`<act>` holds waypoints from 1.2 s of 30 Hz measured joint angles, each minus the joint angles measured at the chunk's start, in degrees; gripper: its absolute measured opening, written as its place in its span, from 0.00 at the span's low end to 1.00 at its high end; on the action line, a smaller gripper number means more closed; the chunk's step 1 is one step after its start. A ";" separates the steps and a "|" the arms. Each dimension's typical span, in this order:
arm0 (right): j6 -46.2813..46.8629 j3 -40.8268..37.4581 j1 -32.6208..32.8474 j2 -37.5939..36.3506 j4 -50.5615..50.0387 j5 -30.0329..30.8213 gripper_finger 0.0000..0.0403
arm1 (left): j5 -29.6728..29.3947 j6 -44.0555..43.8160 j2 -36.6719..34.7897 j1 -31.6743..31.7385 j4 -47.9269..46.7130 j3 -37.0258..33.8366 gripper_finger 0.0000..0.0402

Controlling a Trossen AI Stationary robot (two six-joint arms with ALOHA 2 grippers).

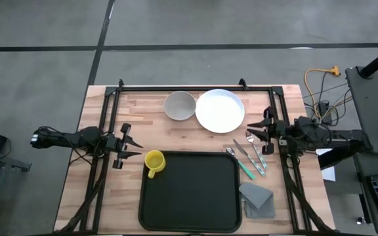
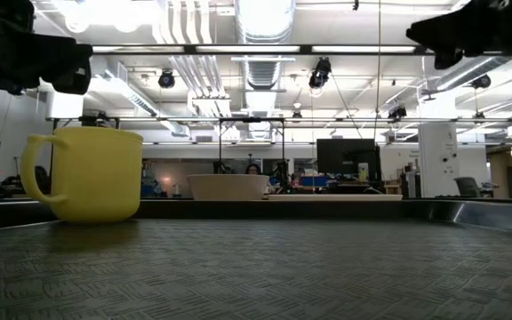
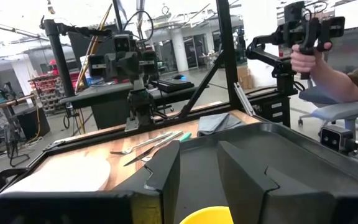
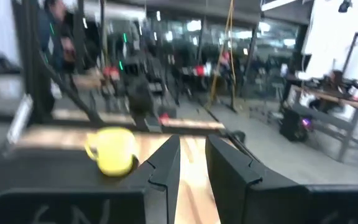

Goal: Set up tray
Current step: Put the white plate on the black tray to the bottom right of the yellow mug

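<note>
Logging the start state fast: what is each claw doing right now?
Left claw: open, holding nothing, beside the yellow mug at the tray corner.
Right claw: open, holding nothing, near the cutlery.

Bench: light wooden slat top inside a black frame. Lying directly on it:
- black tray, near edge, centre
- grey bowl, far edge
- white plate, just beside the bowl
- cutlery, some pieces with green handles, beside the tray
- folded grey napkin, just nearer than the cutlery
</note>
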 joint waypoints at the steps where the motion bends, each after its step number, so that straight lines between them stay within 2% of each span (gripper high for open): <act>1: -1.46 1.67 0.04 0.98 -2.95 0.85 0.17 | 0.00 0.00 0.00 0.00 0.02 0.00 0.23; 7: -7.32 9.71 0.02 7.66 -13.10 4.04 0.17 | 0.00 0.00 0.00 0.00 0.00 0.00 0.23; 14: -10.50 17.28 0.04 17.00 -17.41 4.06 0.17 | 0.00 -0.02 0.00 0.01 0.00 0.00 0.23; 24: -14.04 18.82 0.04 29.85 -18.21 4.25 0.17 | 0.00 -0.02 -0.02 0.00 -0.01 0.00 0.23; 31: -15.14 18.80 -0.03 37.42 -18.19 16.16 0.22 | 0.02 -0.04 -0.02 0.00 0.00 0.00 0.23; 36: -15.15 18.80 -0.01 41.79 -17.59 16.37 0.32 | 0.00 -0.04 -0.02 0.00 0.00 0.00 0.23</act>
